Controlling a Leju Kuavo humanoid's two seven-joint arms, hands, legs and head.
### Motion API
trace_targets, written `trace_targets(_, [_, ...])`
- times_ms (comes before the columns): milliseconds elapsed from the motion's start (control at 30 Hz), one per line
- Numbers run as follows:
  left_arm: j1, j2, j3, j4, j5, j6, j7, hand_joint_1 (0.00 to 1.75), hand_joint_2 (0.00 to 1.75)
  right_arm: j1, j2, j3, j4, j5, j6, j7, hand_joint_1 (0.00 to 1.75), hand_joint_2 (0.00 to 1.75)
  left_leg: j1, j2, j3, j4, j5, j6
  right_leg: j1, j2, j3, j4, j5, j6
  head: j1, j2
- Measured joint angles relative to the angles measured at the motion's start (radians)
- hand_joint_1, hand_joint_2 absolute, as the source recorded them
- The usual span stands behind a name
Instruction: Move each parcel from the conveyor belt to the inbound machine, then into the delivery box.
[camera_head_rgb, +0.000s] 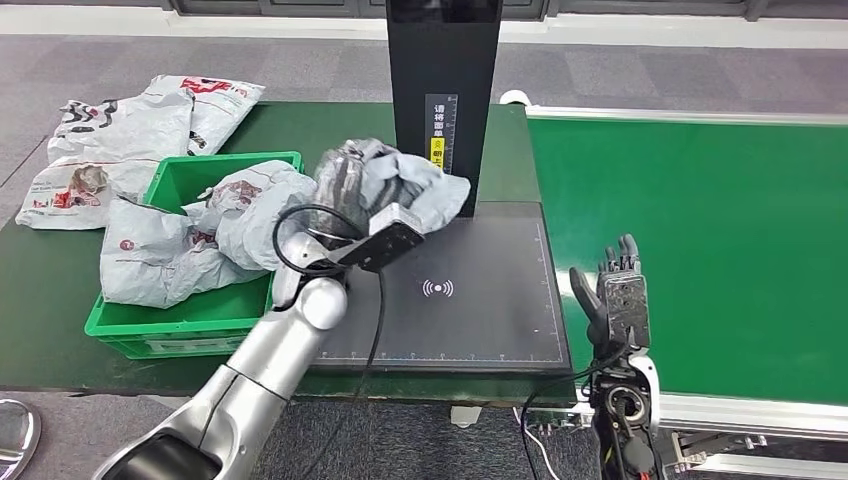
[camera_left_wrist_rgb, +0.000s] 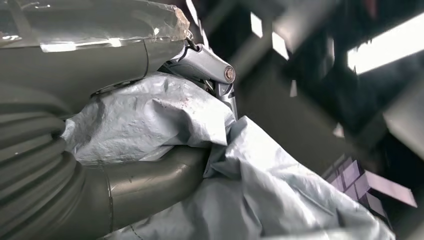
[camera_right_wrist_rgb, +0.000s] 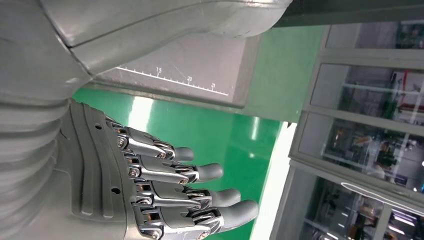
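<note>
Head cam: I'm looking from high on body, forward and down, over black flat scanner platform with ruler marks and green conveyor belt; wide, mid-range. Left wrist cam: very close behind left hand, turned, facing upward past crumpled grey plastic mailer bag, background blurred. Right wrist cam: close behind right hand, turned sideways, facing along belt toward glass partitions. Shared: head and right wrist both catch platform ruler edge and belt; head and left wrist share bag.

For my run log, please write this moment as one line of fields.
left hand: holds grey parcel above inbound machine | right hand: open, empty | green box: has parcels
</note>
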Motion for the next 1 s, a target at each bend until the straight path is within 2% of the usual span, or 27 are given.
trace_targets(133, [0.022, 0.035, 0.088, -0.075, -0.023, 0.1, -0.013, 1.75, 1.75, 0.011, 0.0, -0.003, -0.008, -0.003, -0.001, -0.001, 0.0, 1.75, 0.0, 0.0, 0.0, 0.0, 0.0, 0.0, 0.0, 0.0, 0.0, 0.0, 0.0, 0.0, 0.0, 0.0])
trace_targets(333, [0.07, 0.066, 0.18, -0.142, -0.038, 0.142, -0.055, 1.75, 1.75, 0.031, 0.0, -0.003, -0.023, -0.006, 0.001, -0.004, 0.0, 1.75, 0.0, 0.0, -0.001, 0.0, 0.0, 0.0, 0.0, 0.0, 0.0, 0.0, -0.001, -0.001, 0.0, 0.0])
trace_targets(500, [0.131, 0.051, 0.378, -0.225, 0.029, 0.157, -0.26, 1.75, 1.75, 0.042, 0.0, -0.003, -0.03, -0.013, 0.0, -0.005, 0.0, 1.75, 0.0, 0.003, 0.0, 0.0, -0.001, -0.001, 0.0, 0.004, -0.001, 0.0, -0.001, -0.001, 0.0, 0.0])
trace_targets(600, [0.16, 0.047, 0.471, -0.258, 0.085, 0.159, -0.305, 1.75, 1.75, 0.044, 0.0, -0.003, -0.03, -0.014, -0.002, -0.006, 0.0, 1.75, 0.0, 0.003, 0.0, 0.0, -0.001, -0.001, 0.001, 0.003, -0.002, 0.0, -0.001, -0.001, 0.0, 0.0])
trace_targets(867, [0.187, 0.035, 0.555, -0.296, 0.077, 0.16, -0.315, 1.75, 1.75, 0.044, 0.0, -0.003, -0.03, -0.014, -0.003, -0.007, 0.0, 1.75, 0.001, 0.001, 0.0, 0.0, -0.001, -0.001, 0.001, 0.002, -0.001, 0.0, -0.001, -0.002, 0.0, 0.0])
trace_targets(1000, [0.194, 0.025, 0.611, -0.325, 0.112, 0.16, -0.361, 1.75, 1.75, 0.044, 0.0, -0.003, -0.03, -0.016, -0.009, -0.01, 0.0, 1.75, 0.001, 0.002, 0.0, 0.0, -0.001, -0.001, 0.001, 0.002, -0.001, 0.0, -0.001, -0.002, 0.0, 0.0])
